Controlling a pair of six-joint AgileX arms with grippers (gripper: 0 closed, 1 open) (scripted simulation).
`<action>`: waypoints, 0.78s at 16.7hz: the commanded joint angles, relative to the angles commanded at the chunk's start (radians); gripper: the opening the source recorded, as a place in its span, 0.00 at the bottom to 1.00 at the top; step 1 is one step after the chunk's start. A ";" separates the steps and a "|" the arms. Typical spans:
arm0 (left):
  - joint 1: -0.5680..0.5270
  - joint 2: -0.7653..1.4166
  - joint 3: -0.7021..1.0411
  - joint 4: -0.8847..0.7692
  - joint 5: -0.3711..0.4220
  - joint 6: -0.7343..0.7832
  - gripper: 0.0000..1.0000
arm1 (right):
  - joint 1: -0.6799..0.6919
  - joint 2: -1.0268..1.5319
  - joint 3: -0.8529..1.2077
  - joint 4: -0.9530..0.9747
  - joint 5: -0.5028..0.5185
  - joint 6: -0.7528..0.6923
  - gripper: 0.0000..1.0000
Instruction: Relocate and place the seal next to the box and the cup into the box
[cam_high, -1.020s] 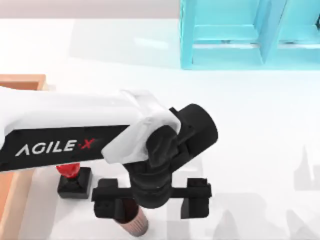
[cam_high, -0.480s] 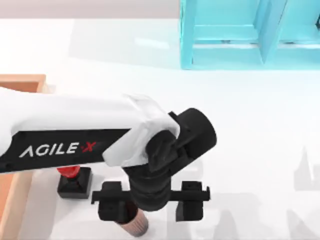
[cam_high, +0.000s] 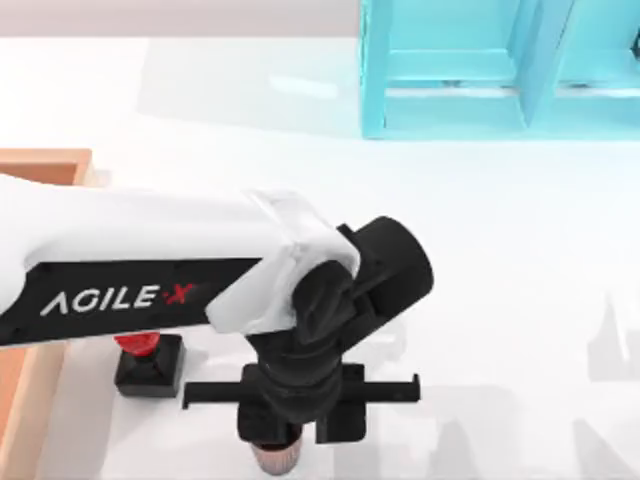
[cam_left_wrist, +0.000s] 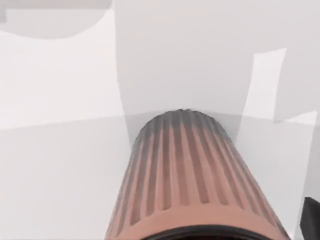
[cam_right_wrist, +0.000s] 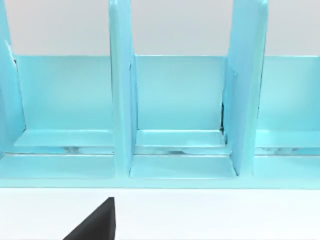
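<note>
The left gripper (cam_high: 300, 420) is low at the near edge of the surface (cam_high: 500, 260), and its fingers look pinched on the cup (cam_high: 274, 458), whose ribbed brown wall shows just below them. In the left wrist view the cup (cam_left_wrist: 185, 180) is very close to the camera and seems to lie betw. the fingers, standing on the white surface.

The seal (cam_high: 148, 362) stands upright just beside the cup, at its left, partly under the arm, w/ its red knob on top. It is near the wall of the box (cam_high: 40, 165), which is at the left edge. So the seal is still outside the box; the cup is not yet in the box.

Risks, as I judge: the ribbed wall may slip if the grip is shallow or off-centre. Also the way to the box passes over the seal, so a low lift could knock it down, and the cup could hit the box wall.

The right arm is parked, facing the cyan shelf unit (cam_right_wrist: 175, 115).
</note>
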 joint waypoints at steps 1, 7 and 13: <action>0.000 0.000 0.000 0.000 0.000 0.000 0.02 | 0.000 0.000 0.000 0.000 0.000 0.000 1.00; 0.000 0.000 0.000 0.000 0.000 0.000 0.00 | 0.000 0.000 0.000 0.000 0.000 0.000 1.00; 0.029 -0.040 0.004 -0.038 0.000 0.039 0.00 | 0.000 0.000 0.000 0.000 0.000 0.000 1.00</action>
